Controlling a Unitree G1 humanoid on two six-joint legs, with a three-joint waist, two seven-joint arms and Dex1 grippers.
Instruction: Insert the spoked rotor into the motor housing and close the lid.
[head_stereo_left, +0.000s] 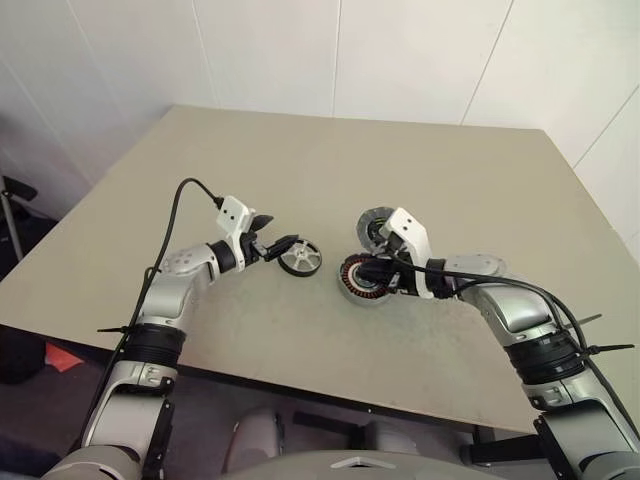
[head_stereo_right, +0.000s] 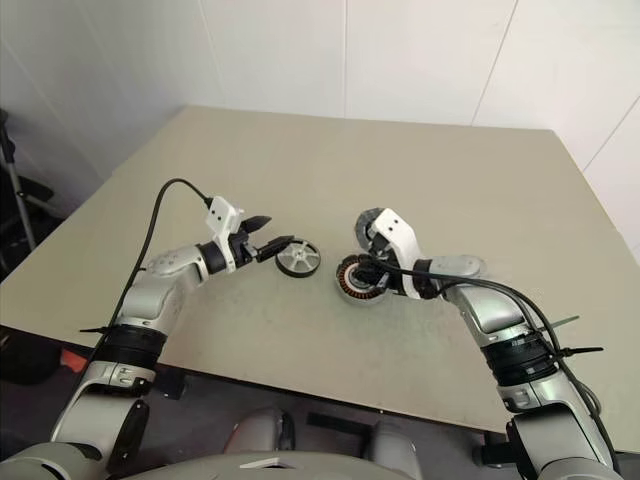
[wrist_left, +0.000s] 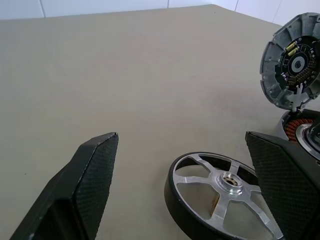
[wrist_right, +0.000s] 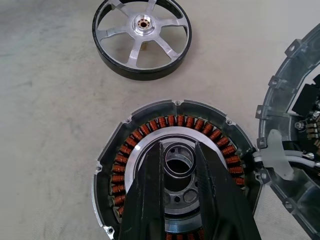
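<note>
spoked rotor (head_stereo_left: 300, 260) lies flat on the surface (head_stereo_left: 300, 160), just left of the motor housing (head_stereo_left: 362, 280), lid (head_stereo_left: 374, 229) tilted up open. left tool (head_stereo_left: 276, 244) spread wide beside the rotor. right tool (wrist_right: 179, 165) over the housing's centre, fingers narrowly parted astride the hub.
</note>
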